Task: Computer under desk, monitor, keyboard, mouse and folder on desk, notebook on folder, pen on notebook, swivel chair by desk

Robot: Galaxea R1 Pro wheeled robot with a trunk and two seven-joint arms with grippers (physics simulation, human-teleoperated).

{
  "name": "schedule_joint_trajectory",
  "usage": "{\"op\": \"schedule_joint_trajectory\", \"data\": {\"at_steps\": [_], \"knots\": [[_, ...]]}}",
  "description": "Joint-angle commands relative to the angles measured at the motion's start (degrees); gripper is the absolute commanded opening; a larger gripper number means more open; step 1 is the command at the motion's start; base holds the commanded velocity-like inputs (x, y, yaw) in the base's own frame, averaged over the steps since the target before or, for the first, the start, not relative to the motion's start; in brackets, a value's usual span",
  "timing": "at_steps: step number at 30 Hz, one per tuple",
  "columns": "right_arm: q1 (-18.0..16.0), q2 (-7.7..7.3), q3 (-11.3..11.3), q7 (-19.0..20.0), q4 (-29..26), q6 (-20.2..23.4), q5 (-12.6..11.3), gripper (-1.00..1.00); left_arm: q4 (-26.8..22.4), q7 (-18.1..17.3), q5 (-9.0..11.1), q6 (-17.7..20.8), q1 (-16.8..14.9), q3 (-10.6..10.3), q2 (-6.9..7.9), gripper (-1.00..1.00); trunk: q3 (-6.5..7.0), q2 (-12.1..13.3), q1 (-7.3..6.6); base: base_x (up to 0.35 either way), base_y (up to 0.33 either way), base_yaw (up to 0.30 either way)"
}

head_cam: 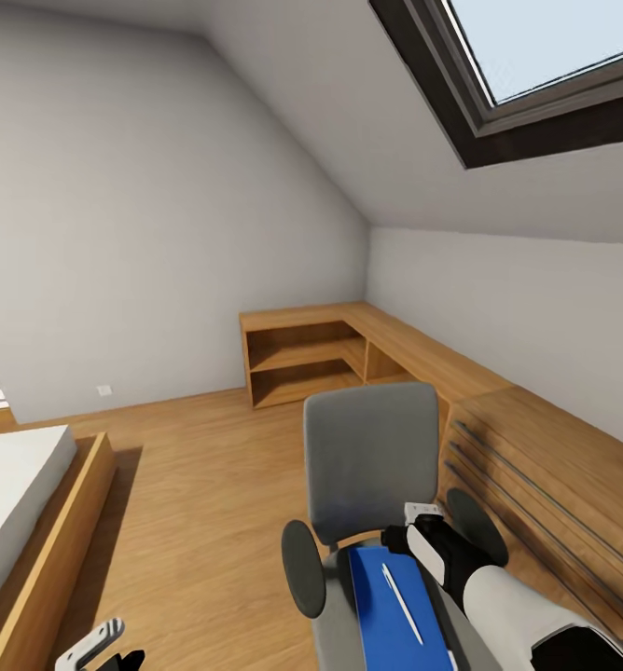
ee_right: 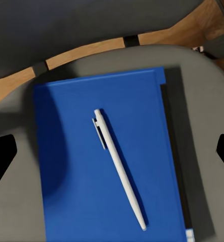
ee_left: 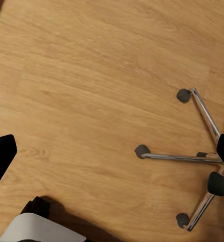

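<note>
On the grey seat of the swivel chair (head_cam: 372, 466), low in the head view, lies the notebook (head_cam: 391, 610), blue, flat, with the pen (head_cam: 402, 603) resting on its cover. Right wrist view: pen (ee_right: 120, 169) lies diagonally across the notebook (ee_right: 76, 166), white-silver, clip end toward the chair back. Dark thin edge sticks out along one side under the notebook, likely the folder (ee_right: 168, 151), mostly hidden. Right gripper (head_cam: 423, 515) hovers over the seat just above the notebook's far end, near the backrest; in its wrist view the two dark fingertips (ee_right: 1, 159) stand wide apart at either edge, nothing between them, not touching book or pen. Left gripper (head_cam: 92, 645) sits low at the head view's bottom left over the wood floor (head_cam: 209, 485), well apart from the chair; both dark fingertips are visible in the left wrist view, wide apart at either edge. Same view shows the chair's chrome base (ee_left: 202, 156) with castors on the floor. Bed (head_cam: 18, 494) at left, wooden shelf unit (head_cam: 307, 359) by the far wall, dresser (head_cam: 554, 485) with long bar handles right of the chair, skylight (head_cam: 545, 56) above.
</note>
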Motion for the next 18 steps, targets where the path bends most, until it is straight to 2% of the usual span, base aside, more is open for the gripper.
{"op": "schedule_joint_trajectory", "data": {"at_steps": [1, 18], "knots": [[0.0, -0.04, 0.5, -0.5, -0.1, 0.2, -0.6, 1.0, -0.1, 0.5, 0.6, 0.2, 0.0, 0.0, 0.02, 1.0, -0.25, -0.5, 0.23, 0.0, 0.0, 0.0], [0.0, 0.16, 1.9, -0.4, 1.1, 0.4, -0.4, 1.0, -0.1, 0.4, 0.7, 0.2, 0.0, 1.2, -0.06, 1.0, -3.3, -7.3, 3.97, 0.0, 0.0, 0.0]]}}
